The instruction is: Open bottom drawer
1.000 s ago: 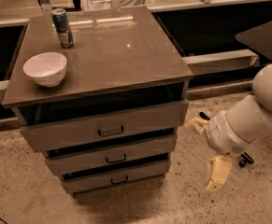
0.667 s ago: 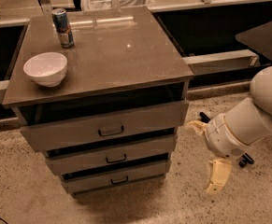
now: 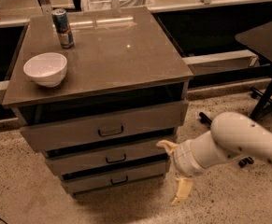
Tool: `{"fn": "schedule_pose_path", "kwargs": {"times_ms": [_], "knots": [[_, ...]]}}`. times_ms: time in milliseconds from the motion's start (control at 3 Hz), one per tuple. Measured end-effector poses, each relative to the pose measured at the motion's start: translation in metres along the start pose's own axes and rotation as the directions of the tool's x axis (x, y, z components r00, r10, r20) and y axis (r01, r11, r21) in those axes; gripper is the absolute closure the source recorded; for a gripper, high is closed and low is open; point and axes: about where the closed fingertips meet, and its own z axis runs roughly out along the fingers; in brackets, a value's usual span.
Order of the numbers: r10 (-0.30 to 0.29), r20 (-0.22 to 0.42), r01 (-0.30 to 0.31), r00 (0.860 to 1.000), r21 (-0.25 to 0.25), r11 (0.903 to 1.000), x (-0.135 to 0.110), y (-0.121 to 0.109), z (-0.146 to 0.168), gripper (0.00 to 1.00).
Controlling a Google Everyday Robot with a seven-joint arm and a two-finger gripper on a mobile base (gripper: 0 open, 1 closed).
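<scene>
Cabinet top [image 3: 112,55] smooth, semi-glossy; bottom drawer [image 3: 91,184] front matt grey-brown. Bowl [image 3: 45,69] glossy white, can [image 3: 63,28] shiny metal. Floor [image 3: 14,185] speckled — rough-looking. Gripper [image 3: 167,172], matt cream plastic, just right of the bottom drawer.

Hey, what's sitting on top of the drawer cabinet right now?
A white bowl near the front left, an upright can behind it. Contents of the bottom drawer are hidden behind its shut front. The gripper hangs open just right of it.

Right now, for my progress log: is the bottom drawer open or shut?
Shut: the bottom drawer sits back in the cabinet, no interior showing. The open gripper hovers right of it, off the handle.
</scene>
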Motion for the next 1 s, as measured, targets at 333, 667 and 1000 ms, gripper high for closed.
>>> {"fn": "schedule_pose_path", "kwargs": {"times_ms": [333,667,1000], "knots": [[0.016,0.047,-0.019,0.999,0.053,0.9984,0.032,-0.022,0.065,0.0],[0.01,0.184,-0.043,0.983,0.18,0.9827,0.043,-0.064,0.081,0.0],[-0.06,0.198,0.004,0.978,0.272,0.9623,0.055,-0.098,0.064,0.0]]}}
